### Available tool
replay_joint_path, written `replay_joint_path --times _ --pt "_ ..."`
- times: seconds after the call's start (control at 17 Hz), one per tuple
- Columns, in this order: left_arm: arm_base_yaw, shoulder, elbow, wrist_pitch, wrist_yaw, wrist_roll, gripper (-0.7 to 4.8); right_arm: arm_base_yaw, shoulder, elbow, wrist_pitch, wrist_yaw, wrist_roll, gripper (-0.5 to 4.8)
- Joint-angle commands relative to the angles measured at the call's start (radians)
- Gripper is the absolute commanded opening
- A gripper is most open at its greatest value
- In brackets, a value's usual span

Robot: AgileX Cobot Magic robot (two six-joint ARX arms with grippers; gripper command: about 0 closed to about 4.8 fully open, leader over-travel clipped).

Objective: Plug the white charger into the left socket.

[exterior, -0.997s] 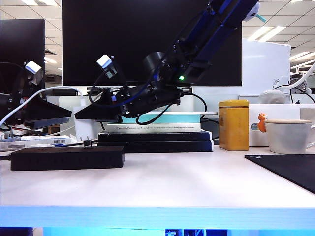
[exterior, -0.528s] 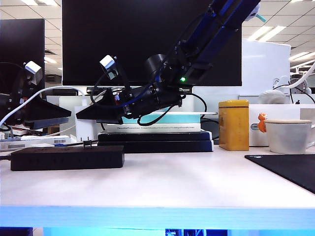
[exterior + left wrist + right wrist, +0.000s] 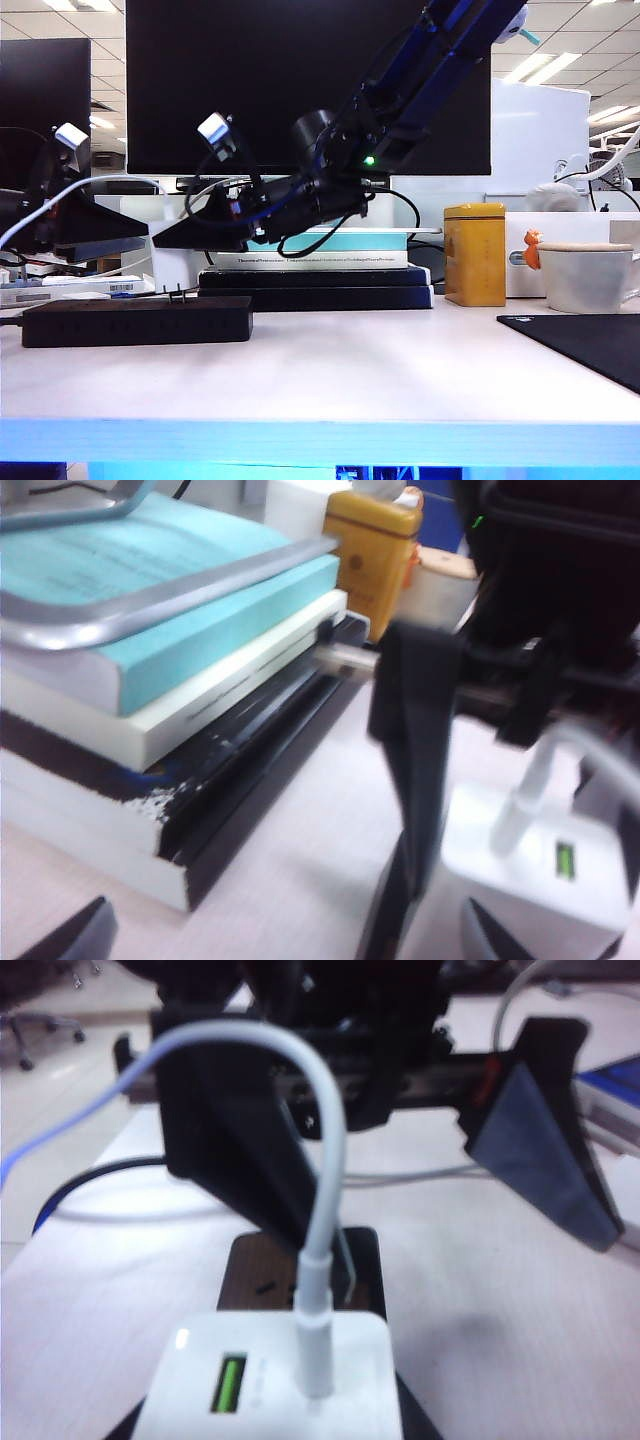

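Observation:
My right gripper reaches across to the left and is shut on the white charger. It holds the charger just above the black power strip, prongs pointing down. In the right wrist view the charger fills the gripper, its white cable arching up. A socket's slots show on the strip right beneath it. Which socket this is I cannot tell. My left gripper hangs open beside the charger, with nothing between its fingers.
A stack of books on flat black boxes stands behind the strip, under a large monitor. A yellow tin, a beige cup and a black mat are to the right.

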Motion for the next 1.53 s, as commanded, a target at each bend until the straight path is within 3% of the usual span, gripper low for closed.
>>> replay_joint_path --times 0.06,0.23,0.35,0.41,0.47,0.53,0.59,1.0,1.53 --pt "0.000 -0.010 0.003 0.139 0.053 -0.134 4.79 0.000 0.008 -0.005 -0.061 0.039 -0.044 2.11" --pt "0.000 -0.010 0.003 0.271 0.080 -0.320 4.79 -0.001 0.008 -0.005 -0.060 0.043 -0.044 2.11" --pt "0.000 -0.010 0.003 0.290 0.080 -0.433 4.72 -0.001 0.008 -0.005 -0.060 0.047 -0.044 2.11" --pt "0.000 -0.010 0.003 0.290 0.080 -0.463 3.47 -0.001 0.008 -0.005 -0.060 0.047 -0.044 2.11" --pt "0.000 -0.010 0.003 0.289 0.080 -0.489 1.63 -0.001 0.008 -0.005 -0.060 0.047 -0.044 2.11" --pt "-0.001 -0.010 0.003 0.288 0.082 -0.517 0.56 -0.001 0.008 -0.005 -0.059 0.047 -0.044 2.11" --pt "-0.010 -0.010 0.003 0.288 0.088 -0.548 -0.08 -0.001 0.008 -0.005 -0.059 0.047 -0.044 2.11" --pt "-0.130 -0.014 0.003 0.289 0.189 -0.565 -0.05 -0.002 0.008 -0.005 -0.052 0.051 -0.044 2.11" --pt "-0.091 -0.028 0.002 0.310 0.122 -0.566 -0.05 -0.002 0.008 -0.005 -0.085 0.054 -0.044 2.11"
